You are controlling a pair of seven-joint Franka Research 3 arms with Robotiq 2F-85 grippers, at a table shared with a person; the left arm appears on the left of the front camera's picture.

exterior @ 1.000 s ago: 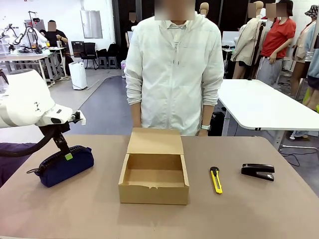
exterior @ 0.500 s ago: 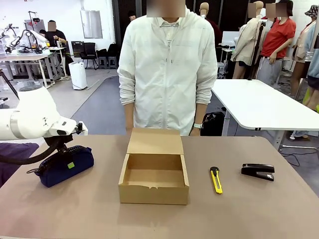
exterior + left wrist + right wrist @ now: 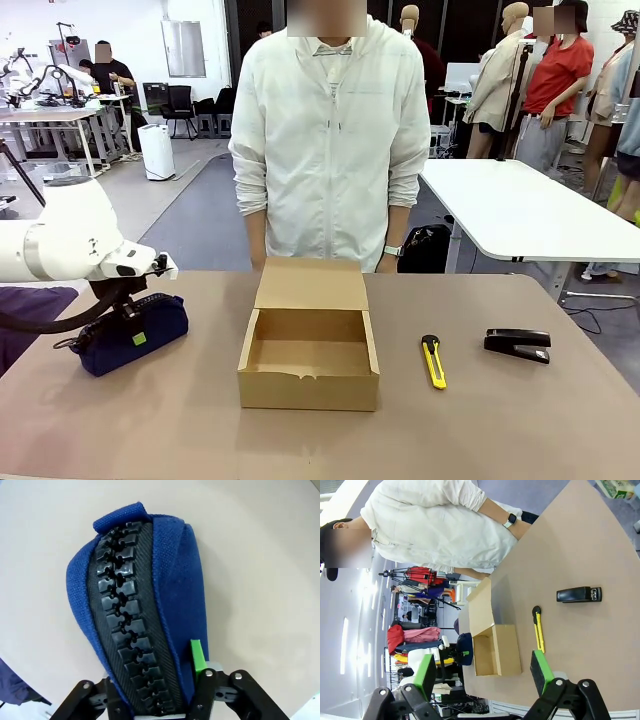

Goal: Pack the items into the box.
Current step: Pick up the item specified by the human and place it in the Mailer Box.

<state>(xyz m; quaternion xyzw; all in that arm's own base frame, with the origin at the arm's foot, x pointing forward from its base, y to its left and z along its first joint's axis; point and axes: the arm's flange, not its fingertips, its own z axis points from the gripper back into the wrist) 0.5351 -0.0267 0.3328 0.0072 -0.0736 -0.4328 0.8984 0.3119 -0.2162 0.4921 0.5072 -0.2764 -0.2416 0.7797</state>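
- My left gripper [image 3: 149, 665] is down over the blue pouch [image 3: 130, 335]; I came at it from above so that one jaw stands on each long side and the zip runs up between them
- Those jaws are at a middling width: one green pad [image 3: 197, 654] touches the cloth, while the other finger is hidden behind the pouch's bulge, so I cannot tell whether I have a real grip
- The pouch lies flat on the table [image 3: 150, 430] under my left jaws, not yet lifted
- It is soft, so I judge a hold across its middle will let the ends sag evenly
- The box [image 3: 308, 378] sits off to the side of my left jaws, well apart, with its lid [image 3: 312, 285] folded back toward the person [image 3: 330, 140], which leaves the top free to drop things in
- My right gripper [image 3: 482, 672] hangs high with its jaws wide and nothing between them
- The stapler [image 3: 517, 344] lies far ahead of them, and the yellow knife [image 3: 433, 361] between it and the box
- The box has nothing in it; I judge the wide pouch goes in first
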